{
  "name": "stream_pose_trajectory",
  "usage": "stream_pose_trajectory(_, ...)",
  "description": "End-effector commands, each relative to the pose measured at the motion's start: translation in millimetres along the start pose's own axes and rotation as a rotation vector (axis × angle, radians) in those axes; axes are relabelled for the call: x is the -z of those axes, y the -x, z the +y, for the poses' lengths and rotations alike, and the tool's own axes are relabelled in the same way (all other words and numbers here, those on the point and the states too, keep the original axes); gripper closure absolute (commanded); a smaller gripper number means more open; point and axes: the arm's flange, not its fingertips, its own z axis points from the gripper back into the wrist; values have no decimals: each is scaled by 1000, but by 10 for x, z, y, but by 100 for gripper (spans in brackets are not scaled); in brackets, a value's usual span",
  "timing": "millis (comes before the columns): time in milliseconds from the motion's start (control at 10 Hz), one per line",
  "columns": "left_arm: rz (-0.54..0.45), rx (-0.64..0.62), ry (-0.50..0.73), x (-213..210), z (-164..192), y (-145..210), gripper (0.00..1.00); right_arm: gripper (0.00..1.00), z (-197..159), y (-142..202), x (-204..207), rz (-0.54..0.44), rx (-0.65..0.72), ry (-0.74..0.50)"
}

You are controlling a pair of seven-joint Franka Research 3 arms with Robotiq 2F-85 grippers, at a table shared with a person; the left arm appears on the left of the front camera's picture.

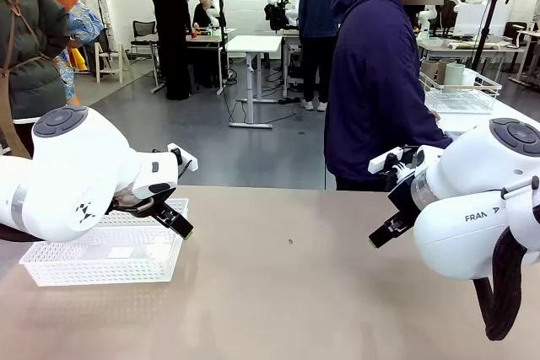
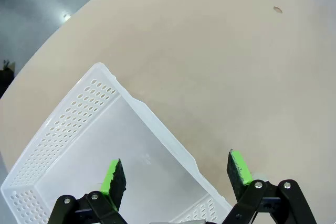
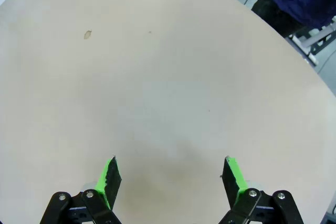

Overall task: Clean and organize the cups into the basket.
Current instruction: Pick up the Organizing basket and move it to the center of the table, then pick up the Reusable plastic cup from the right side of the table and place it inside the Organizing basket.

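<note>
On our left the basket (image 1: 93, 271) sits on the table (image 1: 287, 309), with our left gripper (image 2: 176, 169) hanging open across one of its walls. Our right gripper (image 3: 170, 167) is spread wide above bare tabletop. Cups (image 1: 454, 75) stand in a wire basket (image 1: 472, 103) beside the person (image 1: 375, 82).

Robot lab, white worktables (image 1: 253, 43), grey floor (image 1: 253, 153)

The front view faces across the table (image 1: 278, 292) toward its far edge. Both wrist views look steeply down, close onto it, sharing its speck (image 1: 290, 242).
</note>
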Motion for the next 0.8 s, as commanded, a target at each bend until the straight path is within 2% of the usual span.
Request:
stream_pose_trajectory(0, 0, 0, 0, 0, 1, 1, 0, 0, 1, 0, 0, 0, 0, 0)
stream_pose_trajectory(100, 0, 0, 0, 0, 0, 0, 0, 0, 0, 0, 0, 0, 0, 0)
stream_pose_trajectory(200, -4, 51, 37, -218, -9, 19, 0, 0, 104, 101, -222, 36, -16, -5)
stream_pose_trajectory(300, 11, 38, -25, -488, -16, 90, 0, 0, 181, 248, -439, 70, 13, -1)
stream_pose_trajectory(400, 14, 76, 0, -832, -81, 216, 0, 0, 300, 506, -727, 113, 17, -7)
stream_pose_trajectory(600, 17, 122, -30, -1440, -162, 420, 0, 0, 511, 966, -1208, 218, 14, 28)
stream_pose_trajectory(700, 3, 152, -15, -1667, -294, 611, 0, 0, 646, 1282, -1501, 220, -12, 84)
